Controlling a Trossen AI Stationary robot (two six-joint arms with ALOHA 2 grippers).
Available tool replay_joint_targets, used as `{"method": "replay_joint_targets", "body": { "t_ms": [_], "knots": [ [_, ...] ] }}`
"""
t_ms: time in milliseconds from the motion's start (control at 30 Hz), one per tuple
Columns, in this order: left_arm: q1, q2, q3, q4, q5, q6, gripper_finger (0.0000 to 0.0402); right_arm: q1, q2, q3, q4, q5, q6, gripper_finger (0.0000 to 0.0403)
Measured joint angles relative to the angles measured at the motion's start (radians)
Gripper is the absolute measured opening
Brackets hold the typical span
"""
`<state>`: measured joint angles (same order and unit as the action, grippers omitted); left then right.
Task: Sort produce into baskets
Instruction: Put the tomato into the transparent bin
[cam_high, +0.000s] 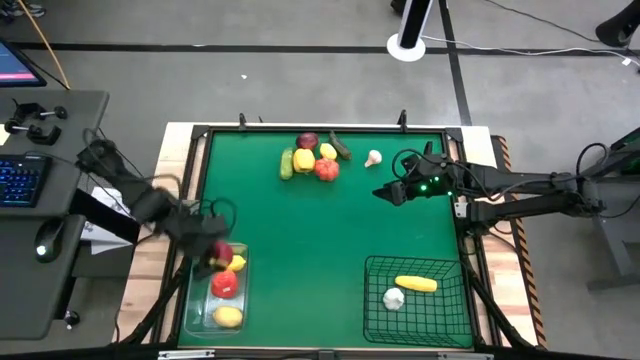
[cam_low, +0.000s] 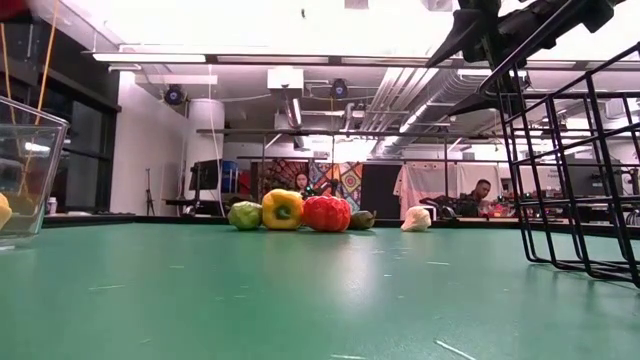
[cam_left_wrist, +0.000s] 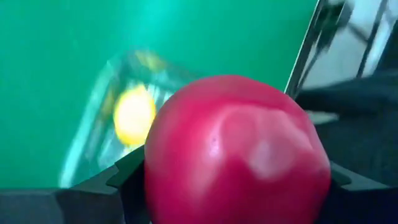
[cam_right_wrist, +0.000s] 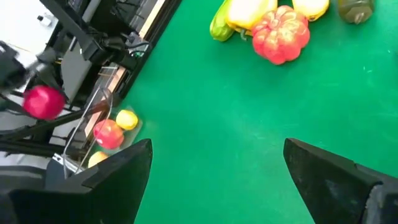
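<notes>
Apple: red, glossy, round | left hand: part-open, apple pinched between fingers, held over clear bin

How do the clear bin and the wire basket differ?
The clear bin has see-through solid walls; the wire basket is black open mesh. The bin holds red and yellow fruit; the basket holds a long yellow piece and a white one. Both are rectangular and sit at the table's near edge.

- red apple pinched in the left gripper, right over the clear bin
- bin's got an apple and lemons
- wire basket has a yellow piece and garlic
- remaining produce clustered at the far edge
</notes>
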<state>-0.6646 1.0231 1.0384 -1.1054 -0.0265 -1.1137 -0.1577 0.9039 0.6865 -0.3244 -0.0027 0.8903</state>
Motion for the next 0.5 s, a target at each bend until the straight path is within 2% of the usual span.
{"method": "replay_joint_targets", "body": {
  "t_ms": [100, 167, 500],
  "knots": [
    [-0.1, 0.036, -0.036, 0.004, 0.0, -0.124, 0.0264, 0.002, 0.0, 0.0, 0.0, 0.0, 0.001, 0.0355],
    [-0.128, 0.06, -0.049, 0.001, 0.007, -0.164, 0.0272, 0.002, 0.0, 0.0, 0.0, -0.001, 0.0, 0.0355],
    [-0.078, 0.08, -0.053, -0.062, 0.048, -0.154, 0.0323, 0.002, 0.0, 0.0, 0.0, -0.001, 0.002, 0.0355]
  ]
}}
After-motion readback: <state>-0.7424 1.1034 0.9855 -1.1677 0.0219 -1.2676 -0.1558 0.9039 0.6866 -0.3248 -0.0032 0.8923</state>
